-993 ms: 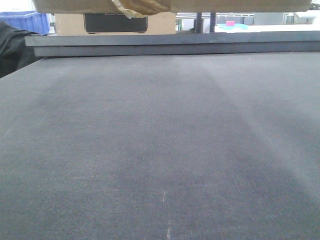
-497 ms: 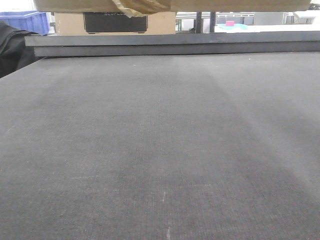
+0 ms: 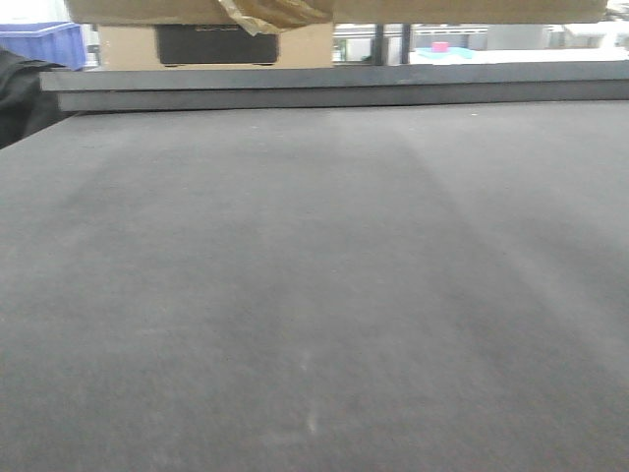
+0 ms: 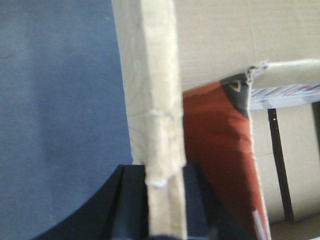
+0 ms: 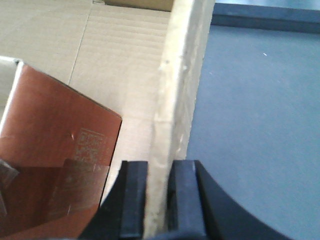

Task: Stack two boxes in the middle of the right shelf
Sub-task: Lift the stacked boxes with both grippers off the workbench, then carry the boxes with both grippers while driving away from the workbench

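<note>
Over grey surface (image 3: 314, 295), box (image 5: 176, 100) holds red carton (image 5: 50, 150), label (image 5: 91, 145) illegible.

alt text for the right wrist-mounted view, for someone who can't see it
The right gripper clamps the upright wall of a brown cardboard box between its two black jaws. Inside the box, to the left, lies a reddish-brown flat item with a printed square code; a dark grey surface lies to the right.

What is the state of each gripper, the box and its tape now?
left gripper, shut on a wall of the cardboard box
right gripper, shut on a box wall too
cardboard box, open at the top, held above the grey surface
tape, torn, hanging loose under the box
</note>
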Controlling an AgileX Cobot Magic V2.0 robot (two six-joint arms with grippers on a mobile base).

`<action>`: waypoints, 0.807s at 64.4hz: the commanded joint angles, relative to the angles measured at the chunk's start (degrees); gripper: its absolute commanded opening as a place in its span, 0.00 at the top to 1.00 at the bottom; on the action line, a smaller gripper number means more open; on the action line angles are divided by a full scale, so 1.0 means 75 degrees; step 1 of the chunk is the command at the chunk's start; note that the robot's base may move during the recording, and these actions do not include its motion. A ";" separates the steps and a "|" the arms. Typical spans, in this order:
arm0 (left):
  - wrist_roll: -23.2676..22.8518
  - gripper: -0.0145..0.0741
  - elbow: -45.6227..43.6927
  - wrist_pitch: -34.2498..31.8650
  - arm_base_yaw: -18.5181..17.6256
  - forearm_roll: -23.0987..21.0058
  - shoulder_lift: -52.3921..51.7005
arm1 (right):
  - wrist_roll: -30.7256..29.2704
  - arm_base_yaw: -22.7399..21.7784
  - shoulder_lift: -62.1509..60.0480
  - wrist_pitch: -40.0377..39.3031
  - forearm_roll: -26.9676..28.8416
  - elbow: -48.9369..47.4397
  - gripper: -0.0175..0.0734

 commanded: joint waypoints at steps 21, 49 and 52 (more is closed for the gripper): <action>0.0001 0.96 -0.0112 -0.0465 -0.0043 -0.0055 -0.0133 | -0.0081 -0.0036 -0.0074 -0.0260 -0.0095 -0.0096 0.98; 0.0001 0.96 -0.0112 -0.0465 -0.0043 -0.0055 -0.0133 | -0.0081 -0.0036 -0.0074 -0.0260 -0.0095 -0.0096 0.98; 0.0001 0.96 -0.0112 -0.0465 -0.0043 -0.0055 -0.0133 | -0.0081 -0.0036 -0.0074 -0.0260 -0.0095 -0.0096 0.98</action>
